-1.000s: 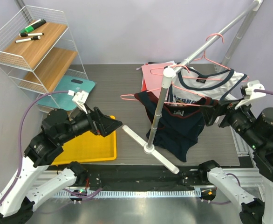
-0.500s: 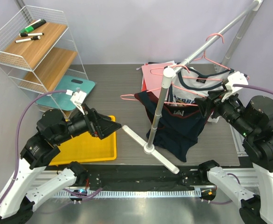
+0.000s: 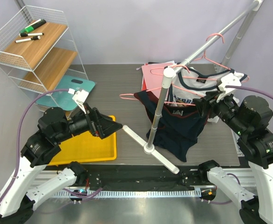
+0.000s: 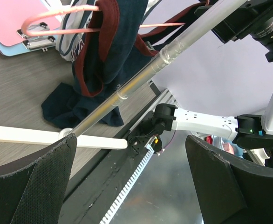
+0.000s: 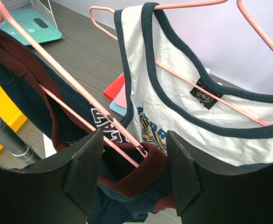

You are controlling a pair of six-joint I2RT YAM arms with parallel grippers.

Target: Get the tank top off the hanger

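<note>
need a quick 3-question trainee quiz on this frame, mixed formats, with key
1. True or false: the left gripper is open and holds nothing.
2. What colour is the trim on the white tank top? A) navy B) maroon C) pink
3. Short answer: in the right wrist view, what shows in the opening of the right gripper?

Key
1. True.
2. A.
3. The maroon neckline of the navy tank top and a wire of its pink hanger. The gripper is open and has not closed on either.
</note>
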